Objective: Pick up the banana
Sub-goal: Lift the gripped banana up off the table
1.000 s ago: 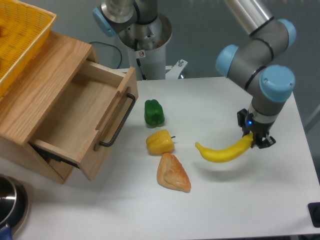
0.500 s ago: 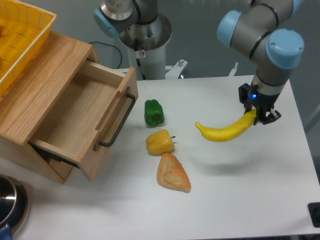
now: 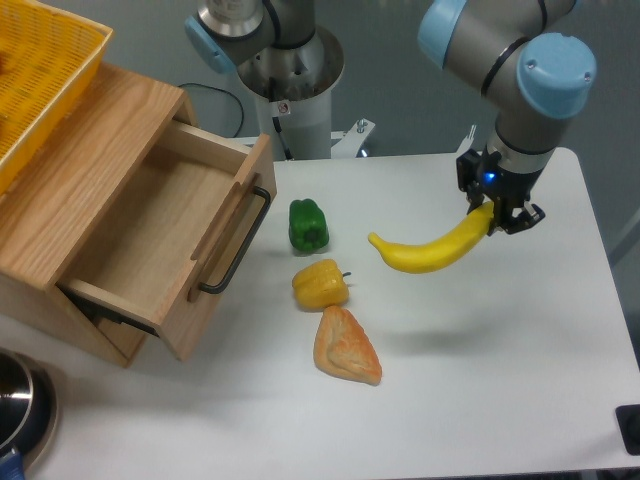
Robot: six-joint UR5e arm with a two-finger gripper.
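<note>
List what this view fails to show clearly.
- Gripper fingertips: hidden behind the banana end they clamp.
- Yellow basket: cut off by the top and left edges; its contents can't be seen.
- Dark metal object: cut off at the bottom-left corner.
- Drawer back: shadowed under the cabinet top.

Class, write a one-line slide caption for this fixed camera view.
The gripper holds the banana by one end above the table, beside two peppers and a pastry.
</note>
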